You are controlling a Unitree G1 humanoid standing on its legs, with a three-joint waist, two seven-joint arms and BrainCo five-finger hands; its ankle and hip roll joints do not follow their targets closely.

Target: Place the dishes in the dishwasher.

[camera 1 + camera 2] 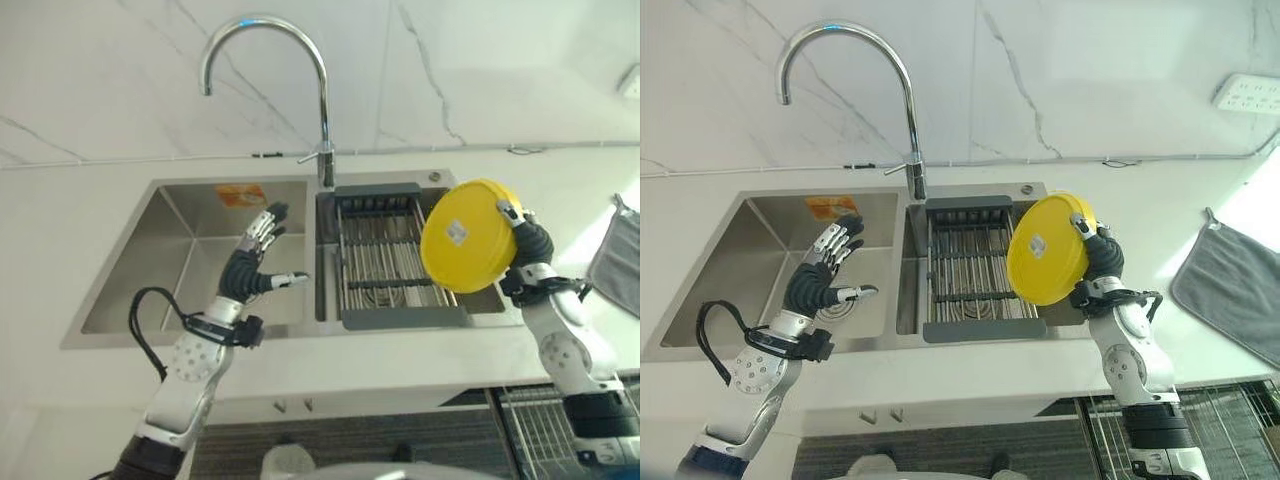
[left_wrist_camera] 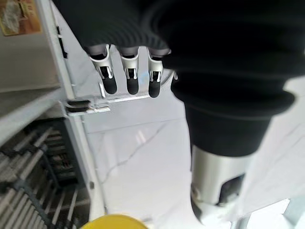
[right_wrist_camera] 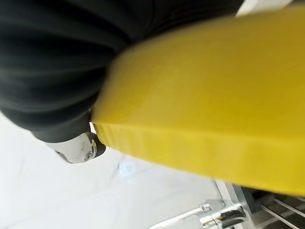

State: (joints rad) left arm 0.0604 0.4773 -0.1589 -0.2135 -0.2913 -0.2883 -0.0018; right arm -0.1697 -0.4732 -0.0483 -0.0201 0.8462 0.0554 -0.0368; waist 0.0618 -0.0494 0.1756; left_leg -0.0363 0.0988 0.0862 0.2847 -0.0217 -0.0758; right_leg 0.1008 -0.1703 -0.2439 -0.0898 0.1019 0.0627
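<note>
Item: yellow plate (image 1: 468, 236), round, w/ small label on underside. Held up on edge in right hand (image 1: 530, 245), fingers curled round its rim, above the right end of the drying rack (image 1: 385, 262) in the sink's right basin. Underside faces the camera.
Handling (est.): rigid, prob. light plastic; smooth, could slip if grip loosens; unlikely to shatter. Best hold: at rim, thumb opposing fingers, as now.
Left hand (image 1: 258, 250): open, fingers spread, holding nothing, hovering over left basin (image 1: 190, 240).
Surrounds: sink (image 1: 120, 300) twin-basin steel, set in pale surface (image 1: 400, 365); faucet (image 1: 322, 110) between basins; grey cloth (image 1: 1230, 285) on surface well to the right; wire rack (image 1: 1230, 415) low by robot's right, poss. dishwasher basket, cannot tell.
</note>
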